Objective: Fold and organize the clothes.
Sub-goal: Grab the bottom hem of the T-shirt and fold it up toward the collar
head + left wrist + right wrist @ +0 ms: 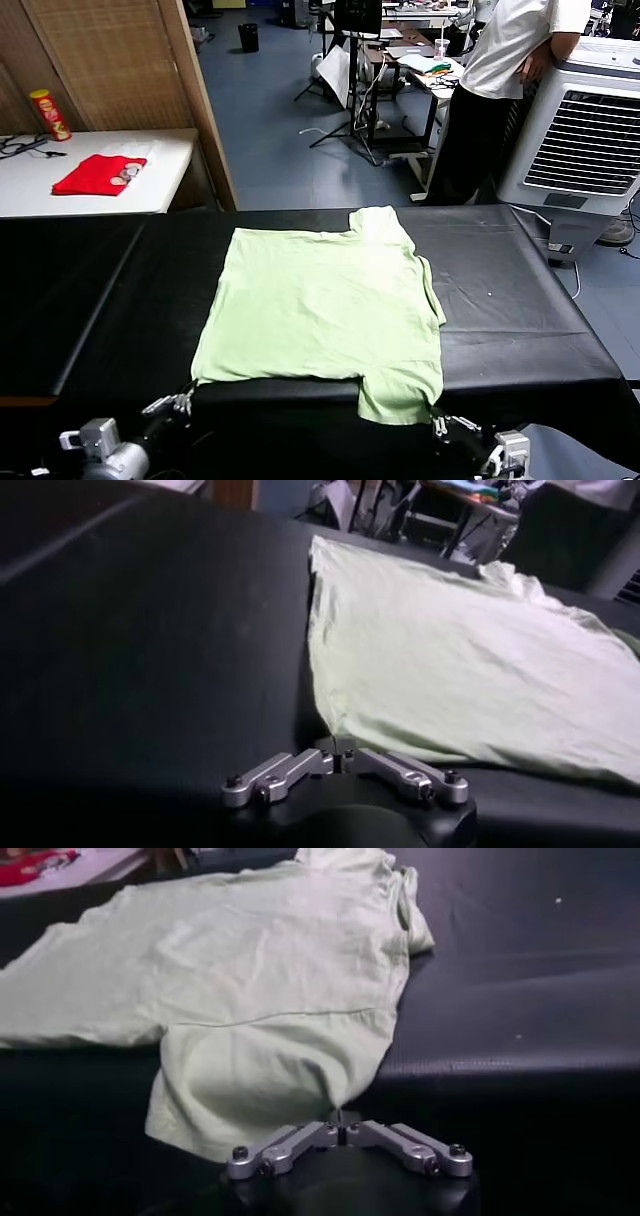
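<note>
Head view: the T-shirt [320, 305] lies flat on the black table [520, 290], sleeves pointing near and far. Left tool [180, 403] clamps its near-left corner; right tool [440, 422] clamps the near sleeve — both pinched shut on fabric.

Both arms reached in low from the near edge in the head view, w/ only wrists and grippers showing.

The left silver-metal two-finger gripper [183, 401] sat at the lower left, on a dark arm w/ a grey cylindrical wrist joint behind it. In the left wrist view the same gripper [339, 759] had its linkage bars splayed out flat to each side and fingertips pinched together at the centre.

The right silver-metal two-finger gripper [441, 423] sat at the lower right, approx. level w/ the left one. Its wrist view showed the gripper [343, 1121] in the same pose: bars spread flat, tips closed together.
</note>
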{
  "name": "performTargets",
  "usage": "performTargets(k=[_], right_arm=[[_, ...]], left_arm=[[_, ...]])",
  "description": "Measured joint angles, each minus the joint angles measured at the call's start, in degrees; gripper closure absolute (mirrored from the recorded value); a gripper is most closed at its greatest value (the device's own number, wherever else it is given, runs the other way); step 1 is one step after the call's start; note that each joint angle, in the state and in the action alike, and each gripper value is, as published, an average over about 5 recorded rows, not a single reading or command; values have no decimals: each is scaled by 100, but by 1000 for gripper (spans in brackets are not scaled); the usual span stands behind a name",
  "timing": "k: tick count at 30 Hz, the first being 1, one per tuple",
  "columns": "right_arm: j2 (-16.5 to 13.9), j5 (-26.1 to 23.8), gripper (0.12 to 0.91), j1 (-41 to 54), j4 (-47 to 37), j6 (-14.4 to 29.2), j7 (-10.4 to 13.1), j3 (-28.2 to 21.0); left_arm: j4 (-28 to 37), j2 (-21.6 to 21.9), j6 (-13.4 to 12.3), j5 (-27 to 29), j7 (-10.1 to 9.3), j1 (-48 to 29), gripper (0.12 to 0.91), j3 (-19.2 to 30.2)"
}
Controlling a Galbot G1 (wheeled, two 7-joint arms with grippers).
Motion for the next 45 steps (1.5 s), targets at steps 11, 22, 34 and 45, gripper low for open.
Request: performTargets(k=[11,22,34,45], right_arm=[[-281,113,904,1032,-630,696,11,-46],[-378,-138,904,2718,-1809,817,184,-674],[-252,-506,904,3693,-2893,1051,296,-1245],[-256,-294,750,3762,-3057,925,81,-1194]], left_arm=[[91,-141,-312,360,-40,-716,904,40],[666,-262,-422,982,17,-1599,904,429],[1446,-110,-556,1867,2,-2459,904,876],[1923,-150,-437,2013,-118,-2878,904,1114]])
